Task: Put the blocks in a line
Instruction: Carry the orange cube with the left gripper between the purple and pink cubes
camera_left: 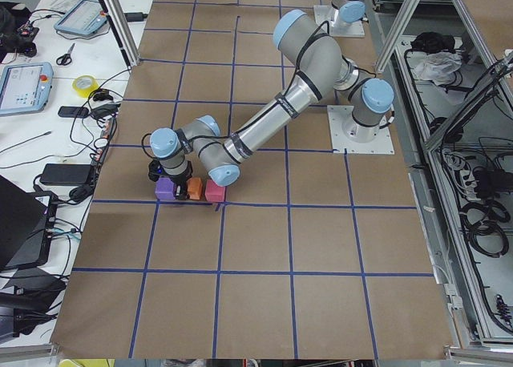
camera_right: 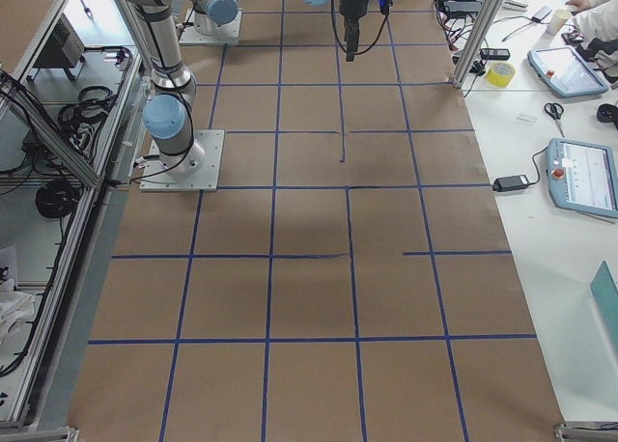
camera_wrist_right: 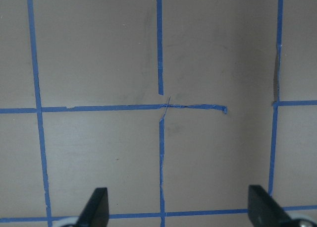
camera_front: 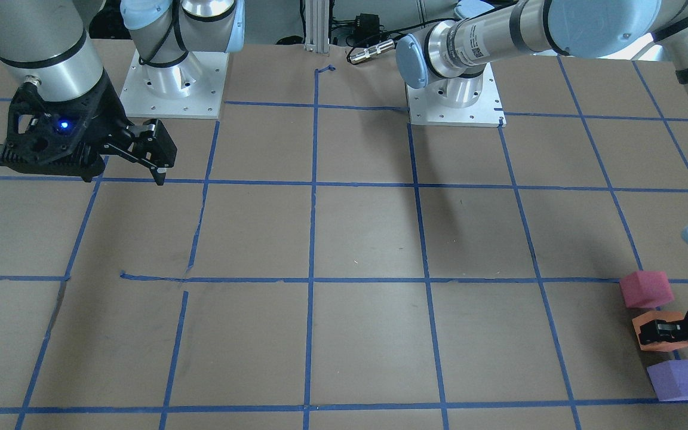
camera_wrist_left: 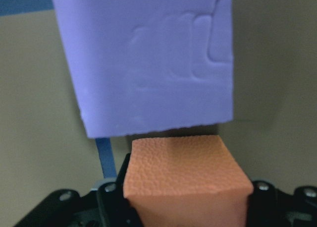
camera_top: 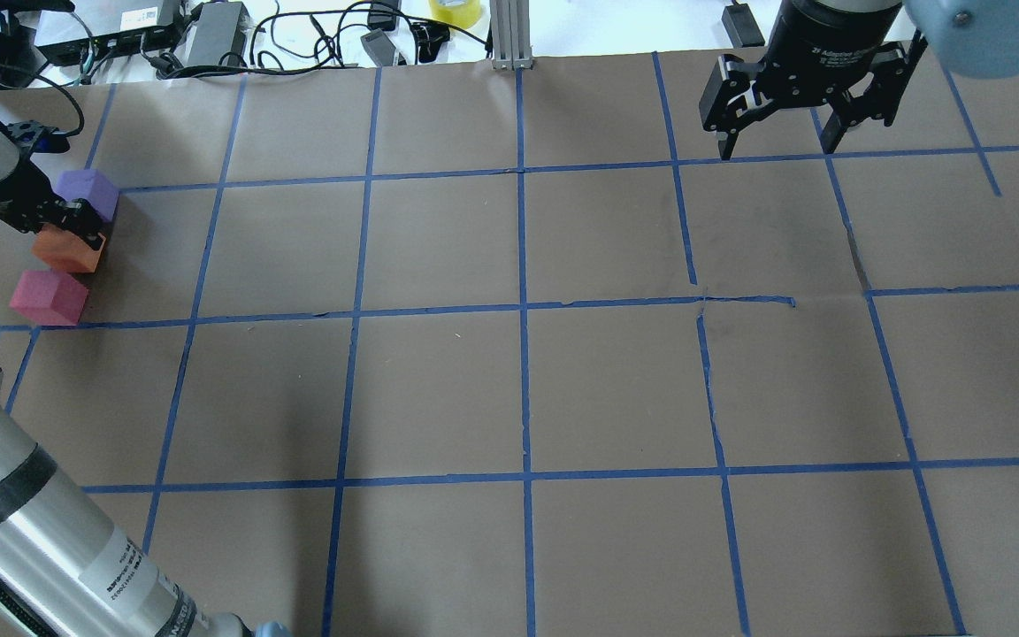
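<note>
Orange block (camera_wrist_left: 183, 167) fills left pincer (camera_wrist_left: 187, 192); only close-up shows purple block (camera_wrist_left: 148, 63) dented.

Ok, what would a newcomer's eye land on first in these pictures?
Three bright foam cubes stand in a short row at the table edge on the robot's left: purple block, orange block, pink block. The left end effector grips the orange block, while the right end effector hangs open far across the table.

Brown table (camera_top: 439, 389), blue tape grid (camera_top: 524, 389); yellow tape roll (camera_left: 83, 84); scissors (camera_left: 66, 56).
</note>
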`<state>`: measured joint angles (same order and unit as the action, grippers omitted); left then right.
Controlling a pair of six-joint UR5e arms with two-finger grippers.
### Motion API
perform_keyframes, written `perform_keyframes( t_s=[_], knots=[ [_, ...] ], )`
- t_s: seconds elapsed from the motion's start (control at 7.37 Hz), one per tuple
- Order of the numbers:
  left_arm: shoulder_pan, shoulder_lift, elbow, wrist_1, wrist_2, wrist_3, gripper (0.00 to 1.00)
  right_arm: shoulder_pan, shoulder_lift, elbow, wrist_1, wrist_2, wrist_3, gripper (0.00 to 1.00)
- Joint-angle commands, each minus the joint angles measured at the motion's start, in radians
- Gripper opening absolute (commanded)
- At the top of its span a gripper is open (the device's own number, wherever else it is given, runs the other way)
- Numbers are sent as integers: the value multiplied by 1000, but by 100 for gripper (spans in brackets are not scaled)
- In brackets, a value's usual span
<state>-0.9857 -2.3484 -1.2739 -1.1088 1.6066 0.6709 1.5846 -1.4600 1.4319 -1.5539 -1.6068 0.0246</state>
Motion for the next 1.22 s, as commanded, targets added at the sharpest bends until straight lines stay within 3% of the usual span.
perform_keyframes(
  t_s=[0.0,0.68,1.09],
  knots=[
    [18,0,-9,21,-7,2,0,0,-2,1,0,7,0,100],
    [15,4,-24,21,-74,-42,0,0,0,1,2,-1,-2,100],
    [16,6,-27,38,-59,-31,0,0,0,1,2,-1,-2,100]
  ],
)
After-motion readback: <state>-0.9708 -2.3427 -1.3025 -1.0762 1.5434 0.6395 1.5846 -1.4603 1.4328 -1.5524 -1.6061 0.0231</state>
